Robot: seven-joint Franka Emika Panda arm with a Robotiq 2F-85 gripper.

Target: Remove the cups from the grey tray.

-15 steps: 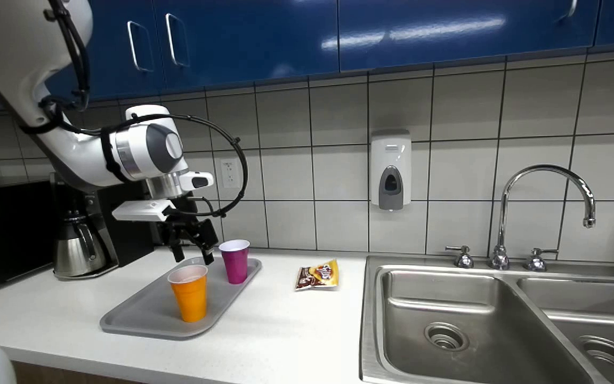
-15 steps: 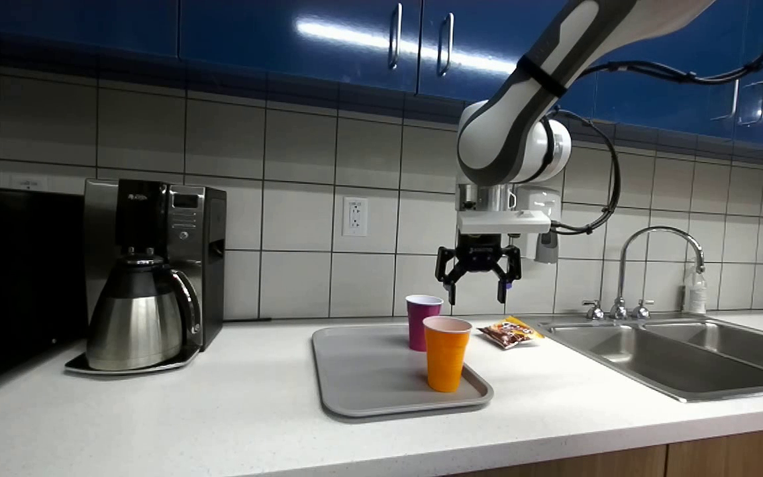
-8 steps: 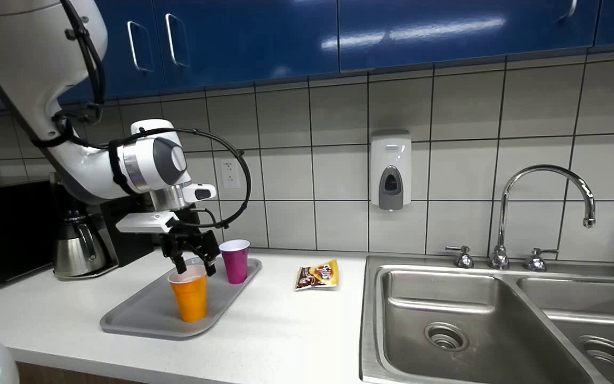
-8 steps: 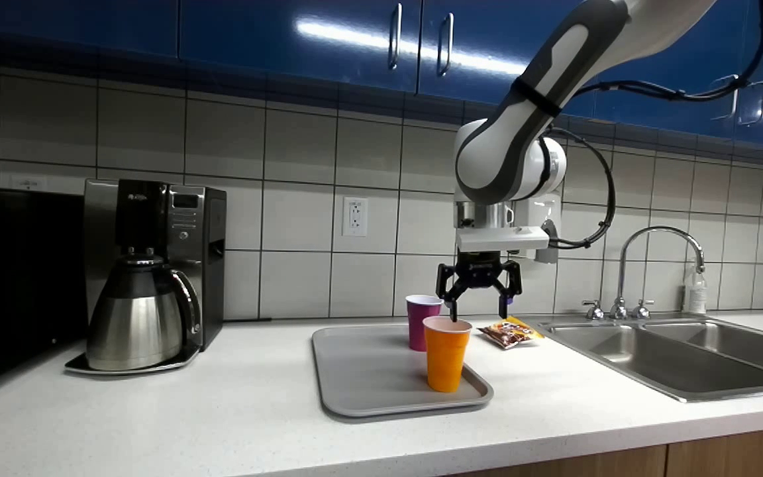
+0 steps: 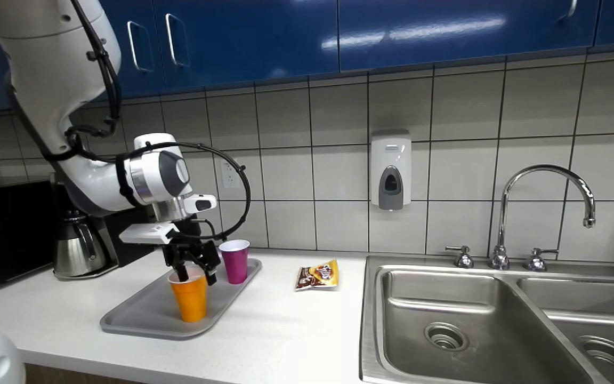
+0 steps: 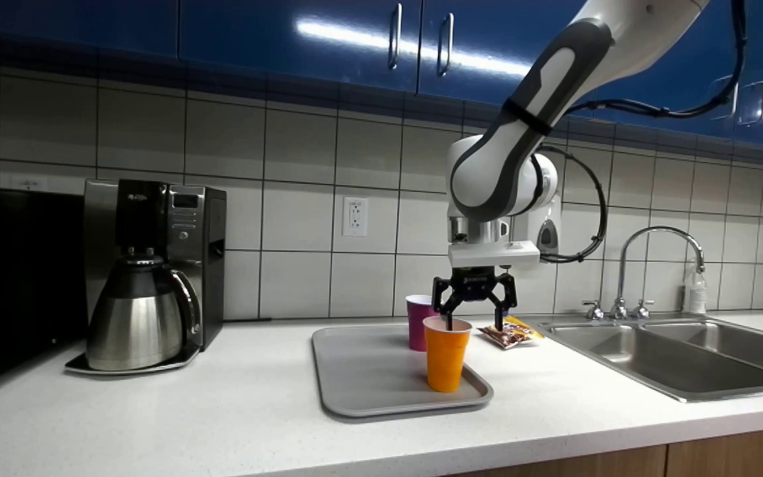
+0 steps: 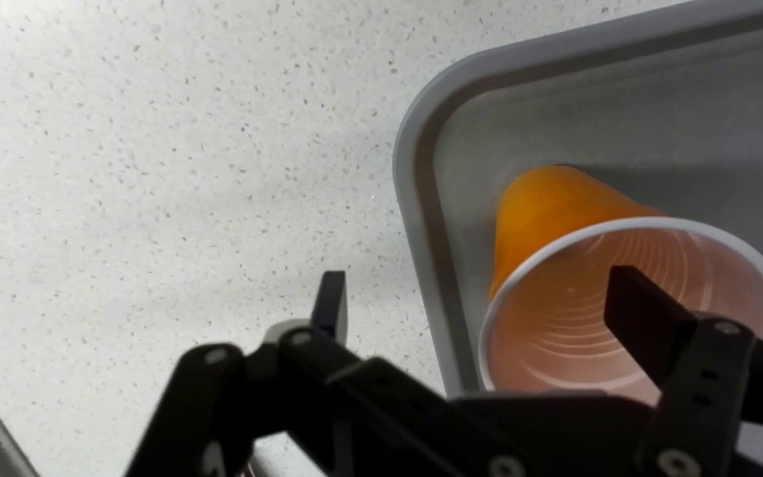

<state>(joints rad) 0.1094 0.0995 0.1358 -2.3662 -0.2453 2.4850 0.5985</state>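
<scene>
- Claw [image 6: 474, 328] spread, holding nothing; one finger [image 7: 646, 318] inside the orange tapered cup [image 6: 446, 363], the other outside, sink [image 6: 706, 371] side; closing should pinch that wall;
- cup upright on the grey tray [image 6: 368, 377], nearer the front edge of the counter [image 6: 222, 417];
- magenta tapered cup [image 5: 236, 268] nearer the back edge.

In both exterior views a coffee maker [image 6: 189, 252] and its steel pot [image 6: 135, 331] stand well left of the claw [image 6: 474, 325]. On the counter [image 5: 285, 325], right of the claw, lies a yellow-and-brown packet [image 5: 317, 276]; farther right, the sink [image 5: 477, 314] and faucet [image 5: 502, 213]. Blue cabinets [image 5: 259, 37] hang above the claw; a soap dispenser [image 5: 390, 149] is fixed to the tiled wall [image 5: 285, 170] behind it.
</scene>
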